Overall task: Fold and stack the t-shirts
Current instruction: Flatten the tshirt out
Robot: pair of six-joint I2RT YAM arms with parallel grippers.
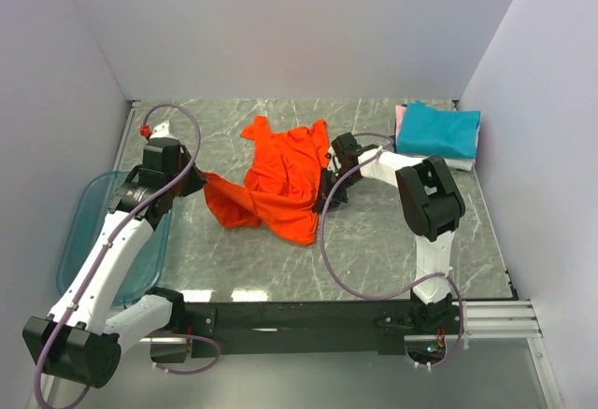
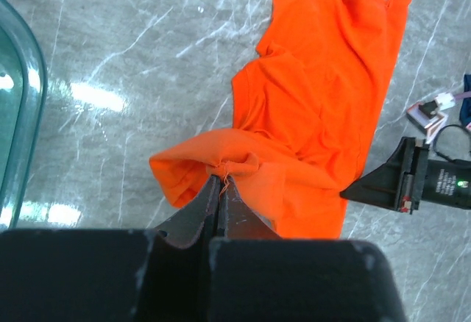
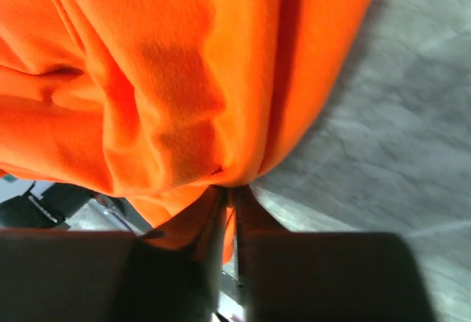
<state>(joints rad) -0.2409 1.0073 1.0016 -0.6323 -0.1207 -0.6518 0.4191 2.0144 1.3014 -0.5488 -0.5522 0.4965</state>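
Gripping orange t-shirt [image 1: 280,180] at opposite edges, left pincer [image 2: 221,180] and right pincer [image 3: 229,191] both clamped, tips hidden in folds

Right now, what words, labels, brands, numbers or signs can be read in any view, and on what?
No readable text anywhere.
Pale marks on the black wrist housing, at the right edge of the left wrist view: too small to read.
The orange t-shirt, folded t-shirts and plastic bin show no print.
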